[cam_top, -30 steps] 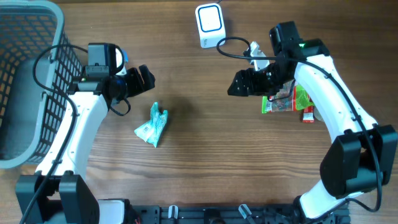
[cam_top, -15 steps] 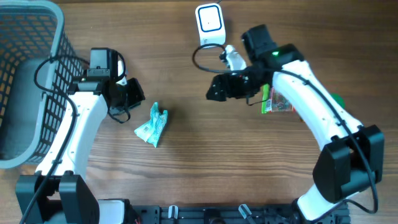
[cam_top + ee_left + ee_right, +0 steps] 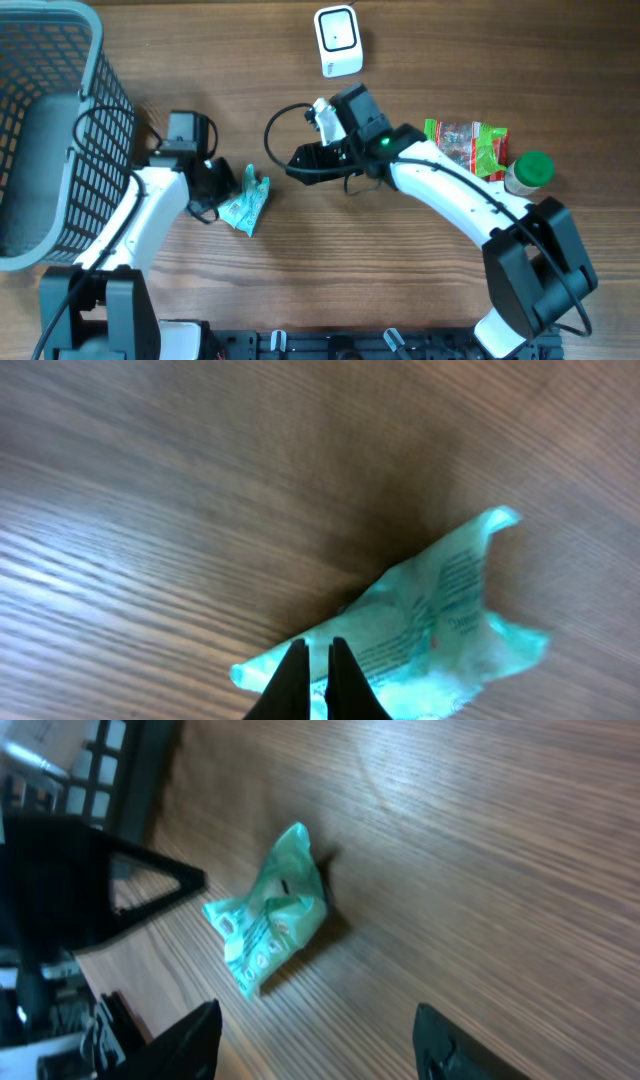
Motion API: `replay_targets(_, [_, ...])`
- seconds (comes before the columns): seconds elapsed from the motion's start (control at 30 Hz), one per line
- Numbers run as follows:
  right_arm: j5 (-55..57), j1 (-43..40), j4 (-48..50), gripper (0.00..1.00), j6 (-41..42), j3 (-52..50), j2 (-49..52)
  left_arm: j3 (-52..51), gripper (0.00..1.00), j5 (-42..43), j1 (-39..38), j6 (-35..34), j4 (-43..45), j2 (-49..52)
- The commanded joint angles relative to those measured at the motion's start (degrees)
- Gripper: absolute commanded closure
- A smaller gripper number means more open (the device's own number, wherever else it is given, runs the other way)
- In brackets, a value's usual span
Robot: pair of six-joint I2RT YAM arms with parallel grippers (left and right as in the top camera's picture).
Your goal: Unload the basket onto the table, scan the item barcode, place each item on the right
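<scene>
The item, a crumpled teal packet (image 3: 246, 203), lies on the wooden table left of centre; I cannot make out a barcode on it. My left gripper (image 3: 224, 186) is shut, its tips right at the packet's left edge. In the left wrist view the closed fingertips (image 3: 316, 662) hover over the packet (image 3: 440, 615) with nothing pinched between them. My right gripper (image 3: 299, 161) stands open just right of the packet and apart from it. In the right wrist view the packet (image 3: 268, 927) lies ahead of the spread fingers (image 3: 192, 1042). The white scanner (image 3: 337, 40) stands at the far centre.
A grey mesh basket (image 3: 60, 70) fills the far left. A green and red snack packet (image 3: 466, 146) and a green-capped bottle (image 3: 530, 170) sit at the right. The left arm's black fingers (image 3: 125, 880) show in the right wrist view.
My right arm swung left from the snack packets to beside the teal packet, its jaws narrowing somewhat. My left gripper shut and moved down to the packet's edge.
</scene>
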Motion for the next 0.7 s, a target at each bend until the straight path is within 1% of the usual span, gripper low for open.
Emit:
replay_targets(0.0, [0.76, 2.43, 4.72, 0.39, 5.18, -2.19, 2.49, -3.61, 0.96, 1.64, -2.16, -1.84, 4.87, 0.28])
replay_targets(0.07, [1.46, 3.72, 6.34, 0.40, 5.27, -2.19, 4.13, -4.07, 0.96, 2.67, -3.98, -1.86, 6.36, 0.39])
replay_targets(0.17, [3.32, 3.74, 5.79, 0.41, 7.41, -2.19, 4.37, -4.07, 0.96, 2.84, -7.43, -2.49, 6.51, 0.59])
replay_targets(0.33, [0.96, -0.81, -0.07, 0.40, 7.67, -2.19, 4.26, -4.07, 0.96, 2.82, -13.44, -4.42, 8.55, 0.61])
replay_targets(0.47, [-6.73, -7.06, -4.22, 0.40, 1.46, -2.16, 3.89, -4.04, 0.96, 2.82, -15.50, -6.10, 12.52, 0.59])
replay_targets(0.5, [-8.28, -7.85, -5.01, 0.40, 0.31, -2.19, 3.85, -3.63, 0.96, 1.49, -15.34, -5.77, 13.38, 0.46])
replay_targets(0.57, [-9.60, -8.11, -6.58, 0.40, -1.53, -2.19, 3.80, -0.57, 0.96, -2.38, -13.64, -5.70, 10.14, -0.33])
replay_targets(0.67, [-8.90, -6.58, -7.10, 0.40, 0.07, -2.19, 3.82, 4.24, 0.96, -2.97, -10.49, -5.68, 3.48, -1.62])
